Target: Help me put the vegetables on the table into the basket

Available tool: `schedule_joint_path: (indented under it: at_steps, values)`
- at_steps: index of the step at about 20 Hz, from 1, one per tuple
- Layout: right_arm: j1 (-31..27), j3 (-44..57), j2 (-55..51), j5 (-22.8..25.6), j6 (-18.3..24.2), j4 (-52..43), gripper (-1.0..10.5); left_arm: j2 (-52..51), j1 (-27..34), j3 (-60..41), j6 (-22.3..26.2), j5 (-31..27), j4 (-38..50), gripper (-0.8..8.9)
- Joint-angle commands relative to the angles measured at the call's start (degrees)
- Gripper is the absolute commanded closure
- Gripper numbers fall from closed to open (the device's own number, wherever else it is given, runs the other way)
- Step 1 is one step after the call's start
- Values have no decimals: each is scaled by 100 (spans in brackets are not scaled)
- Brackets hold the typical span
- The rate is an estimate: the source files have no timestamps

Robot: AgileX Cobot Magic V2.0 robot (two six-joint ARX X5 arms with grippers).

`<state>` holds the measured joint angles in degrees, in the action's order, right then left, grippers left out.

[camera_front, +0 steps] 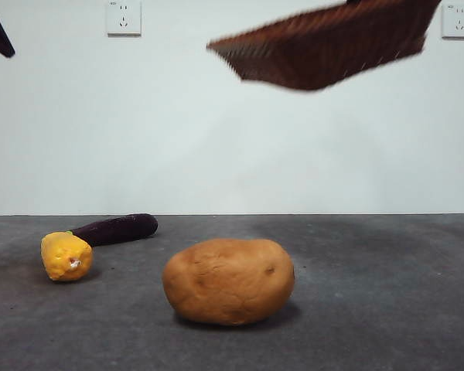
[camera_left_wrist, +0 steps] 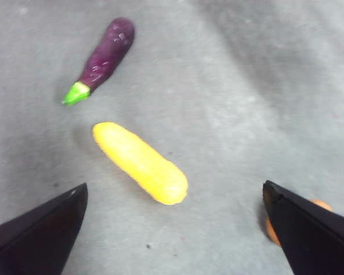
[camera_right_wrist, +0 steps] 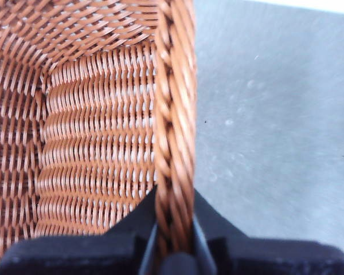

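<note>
Basket (camera_front: 325,42): one, in the air, tilted, high on the right of the front view, well above the surface (camera_front: 387,309). Right claw (camera_right_wrist: 175,243) is clamped narrow on its braided rim; only the right wrist view shows that grip.

Vegetables: three, all lying on the surface.
- Potato (camera_front: 229,280) nearest the front camera, long axis across the view.
- Yellow one (camera_front: 66,256) end-on in front view; left wrist view shows it long.
- Eggplant (camera_front: 116,229) just behind it, stem towards it.

Left claw (camera_left_wrist: 175,220) spread wide above the yellow one, holding nothing.
</note>
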<state>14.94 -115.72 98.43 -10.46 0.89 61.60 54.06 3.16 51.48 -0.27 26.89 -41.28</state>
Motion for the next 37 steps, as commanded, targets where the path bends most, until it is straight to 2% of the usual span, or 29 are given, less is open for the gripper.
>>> schedule_joint_path:
  at_steps: [1,3,6,9,12,14,16,20,29,30,34,36,37]
  values:
    - [9,4,-341,-42,249,306,959,236,-109,15,-234,-391,173,122]
    - [11,4,-623,-44,387,614,959,619,-243,15,-457,-623,426,123]
    - [11,7,-879,-66,391,863,959,1412,-551,17,-1043,-625,872,125]
    - [11,7,-966,-160,505,1113,959,2293,-994,214,-1377,-1051,1093,125]
    - [13,9,-986,-529,584,1239,959,3171,-1311,879,-1633,-1274,911,124]
    - [15,9,-986,-542,614,1292,959,3661,-1451,1416,-1666,-1674,433,124]
    - [15,9,-986,-540,671,1364,959,4050,-1486,1773,-1753,-1829,-20,124]
    - [15,9,-984,-542,706,1314,959,4430,-1488,1814,-2050,-1974,-350,125]
    - [15,17,-984,-726,785,1351,959,4966,-1792,1814,-2393,-2247,-280,131]
    - [15,17,-984,-739,791,1353,959,4990,-1818,1814,-2420,-2247,-260,206]
    - [15,17,-984,-756,820,1353,959,5001,-1860,1814,-2389,-2240,-223,702]
    - [15,17,-984,-756,820,1355,959,5001,-1862,1814,-2391,-2199,-197,825]
    - [15,17,-984,-756,820,1360,959,5001,-1867,1814,-2393,-2201,-192,822]
